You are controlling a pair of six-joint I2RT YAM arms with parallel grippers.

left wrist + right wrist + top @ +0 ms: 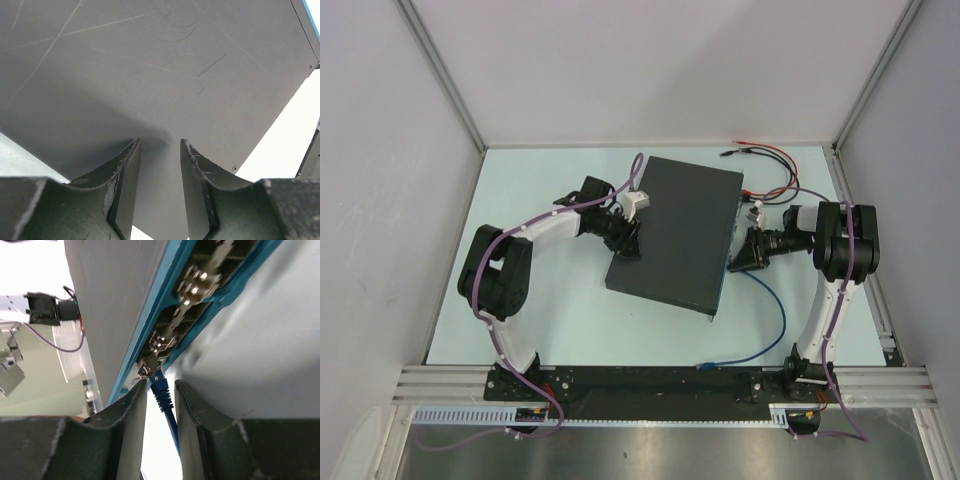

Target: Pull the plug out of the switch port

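**Blue plug (159, 387) sits in the switch (675, 235)**

The switch lies flat in the middle of the table (560, 330), turned a little, between the 2 arms. It is a big dark grey box. Its thin bluish edge faces the right arm.

The right gripper (742, 255) is up against that bluish edge. The right wrist view shows a row of ports there, and the plug is pushed into 1 port (147, 366). The 2 fingers (131, 415) sit 1 on each side of the plug, very close to it. I cannot tell if they squeeze it or only sit beside it. The blue cable (783, 315) runs from the plug and bends across the table to the near edge.

The left gripper (625, 240) is at the other long side of the switch, over its top. In the left wrist view its fingers (125, 185) are apart, and the grey top shows in the gap. They are near a corner of the box.

Red and black wires (770, 158) lie on the table by the far right corner of the switch.
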